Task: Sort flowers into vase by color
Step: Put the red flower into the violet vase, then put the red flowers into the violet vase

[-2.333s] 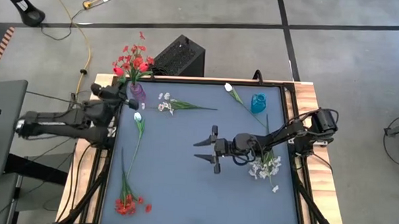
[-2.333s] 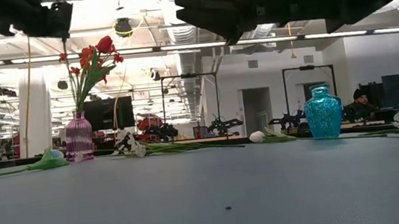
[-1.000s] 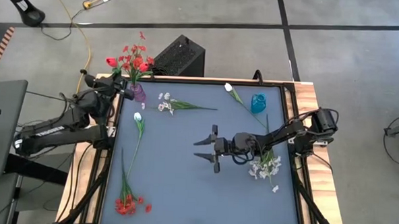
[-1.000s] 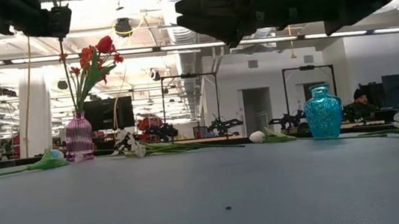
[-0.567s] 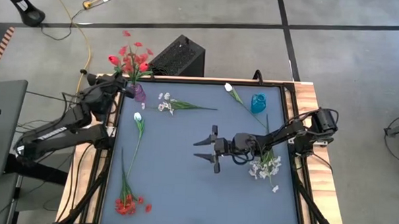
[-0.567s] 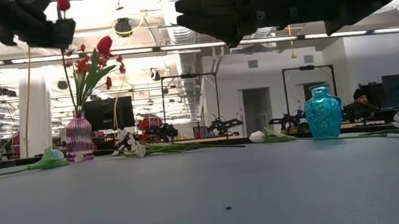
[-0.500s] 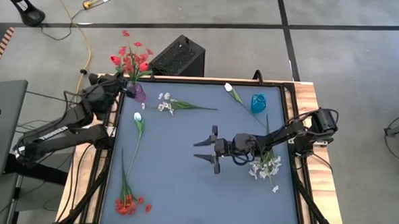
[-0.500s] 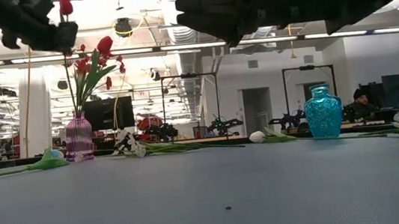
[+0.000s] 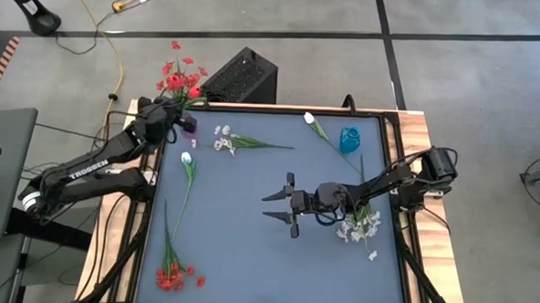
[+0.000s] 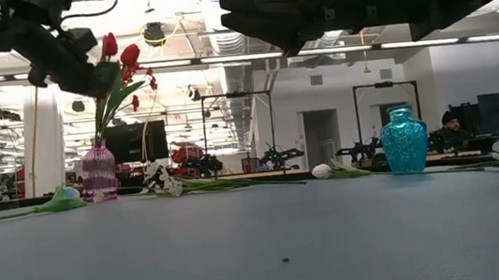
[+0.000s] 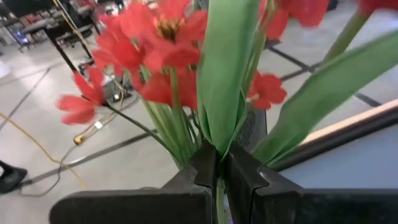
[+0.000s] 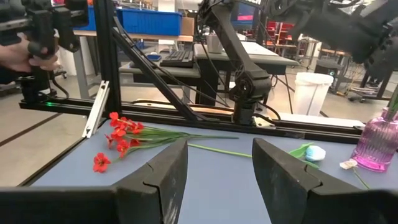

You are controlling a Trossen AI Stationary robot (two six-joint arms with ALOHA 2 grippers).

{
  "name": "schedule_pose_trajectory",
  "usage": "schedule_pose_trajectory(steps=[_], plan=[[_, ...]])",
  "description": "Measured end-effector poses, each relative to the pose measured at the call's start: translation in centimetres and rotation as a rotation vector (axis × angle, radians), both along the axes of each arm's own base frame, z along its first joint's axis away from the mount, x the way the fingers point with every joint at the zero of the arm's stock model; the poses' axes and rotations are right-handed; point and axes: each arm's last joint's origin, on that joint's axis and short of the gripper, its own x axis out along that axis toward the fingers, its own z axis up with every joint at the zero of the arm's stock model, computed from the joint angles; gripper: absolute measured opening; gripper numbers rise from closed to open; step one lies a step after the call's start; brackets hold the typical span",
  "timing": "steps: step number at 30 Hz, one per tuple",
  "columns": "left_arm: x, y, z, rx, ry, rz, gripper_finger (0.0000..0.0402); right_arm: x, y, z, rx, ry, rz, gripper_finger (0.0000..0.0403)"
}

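- The left gripper (image 11: 217,177) is clamped on a red tulip stem (image 11: 219,93), held roughly upright with its lower end in the purple vase (image 10: 99,173) at the table's far-left corner.
- The vase mouth lies below the gripper.
- The right gripper (image 9: 286,204) waits agape mid-table.

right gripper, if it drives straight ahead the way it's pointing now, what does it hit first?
Probably nothing on the table: the open right gripper points across bare table top toward the left edge. The green stem of the pale-bud flower crosses that line but lies flat, likely below it; depth is unclear.
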Motion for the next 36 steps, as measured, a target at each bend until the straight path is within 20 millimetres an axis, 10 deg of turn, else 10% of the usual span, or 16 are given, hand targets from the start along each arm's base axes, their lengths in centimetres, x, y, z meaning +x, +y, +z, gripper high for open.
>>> schedule_pose_trajectory(steps=[26,36], plan=[[-1.3,-1.4,0.1,-0.276,0.090,-0.051,0.0195,0.0,0.0,-0.3,-0.005,0.027,0.000,0.0205],[-1.0,-3.5,1.7,-0.607,-0.039,-0.432,0.0199,0.0,0.2,-0.2,0.008,0.019,0.004,0.0205]])
